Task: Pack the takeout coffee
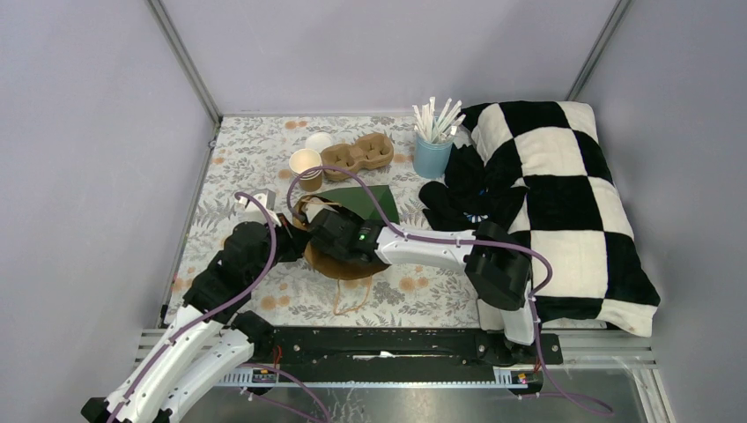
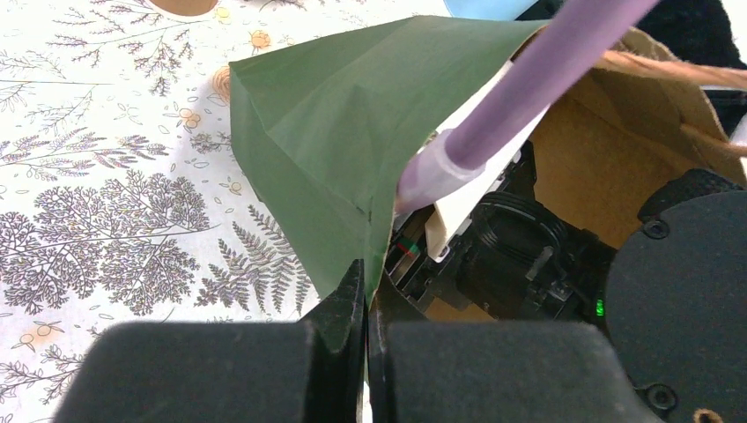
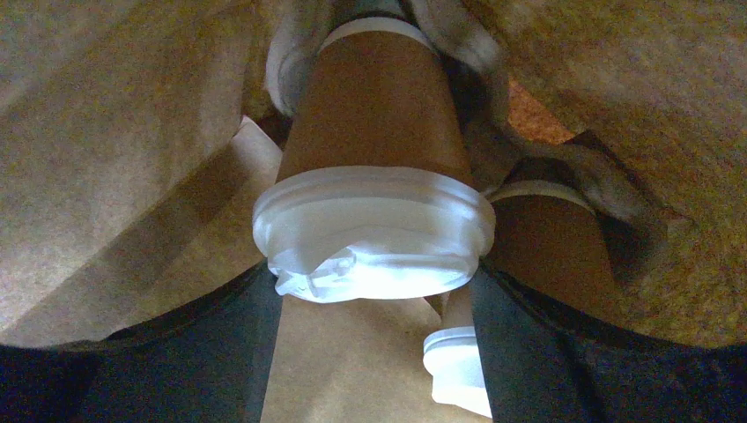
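Green paper at the bag (image 2: pixel 308 132) mouth is pinched flat in your left gripper (image 2: pixel 363 291), closed tight on that edge, I judge to keep the mouth open. Inside the bag your right gripper (image 3: pixel 377 295) stands wide, clasping a lidded kraft cup (image 3: pixel 374 115) by its sides; a second cup (image 3: pixel 546 256) lies just beside it. The purple cable (image 2: pixel 528 79) crosses the bag mouth; beyond the bag sit the pulp carrier (image 1: pixel 358 155) and the straw cup (image 1: pixel 432 157).

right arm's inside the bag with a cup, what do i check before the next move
1. Green paper bag held open by shut left gripper: ok.
2. Tan kraft paper cup between right gripper fingers: ok.
3. Its round white plastic lid on: ok.
4. Second lidded kraft cup already inside bag: ok.
5. Held cup resting on bag floor: cannot tell.
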Motion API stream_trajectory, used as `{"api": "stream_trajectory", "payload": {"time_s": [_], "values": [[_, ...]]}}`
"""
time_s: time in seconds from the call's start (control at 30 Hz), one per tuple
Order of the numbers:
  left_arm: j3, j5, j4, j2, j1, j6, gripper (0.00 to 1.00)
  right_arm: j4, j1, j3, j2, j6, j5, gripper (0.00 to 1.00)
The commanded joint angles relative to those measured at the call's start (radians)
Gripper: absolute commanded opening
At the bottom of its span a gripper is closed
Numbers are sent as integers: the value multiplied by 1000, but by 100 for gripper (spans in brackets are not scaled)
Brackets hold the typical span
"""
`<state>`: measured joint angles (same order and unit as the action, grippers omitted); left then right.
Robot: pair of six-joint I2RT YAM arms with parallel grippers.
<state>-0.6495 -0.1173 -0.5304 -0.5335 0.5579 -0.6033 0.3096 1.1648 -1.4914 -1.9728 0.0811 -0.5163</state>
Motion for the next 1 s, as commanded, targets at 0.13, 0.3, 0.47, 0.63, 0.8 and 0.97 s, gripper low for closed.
{"api": "stream_trajectory", "payload": {"time_s": [0.13, 0.3, 0.47, 0.63, 0.8, 0.97], "values": [[-1, 107, 47, 7, 14, -33, 0, -16, -27, -15, -62, -31, 93, 60], [3, 103, 39, 15, 14, -38, 0, -123, -33, 71, 27, -41, 104, 73], [4, 56, 9, 30, 14, -43, 0, -144, -33, 125, 64, -21, 133, 88], [6, 35, -24, 47, 14, -48, 0, -128, -33, 168, 119, 12, 175, 100], [8, 31, -26, 50, 13, -56, 0, -103, -33, 173, 176, 17, 238, 100], [-2, 39, -26, 38, 13, -48, 0, -63, -31, 175, 221, -3, 246, 100]]}}
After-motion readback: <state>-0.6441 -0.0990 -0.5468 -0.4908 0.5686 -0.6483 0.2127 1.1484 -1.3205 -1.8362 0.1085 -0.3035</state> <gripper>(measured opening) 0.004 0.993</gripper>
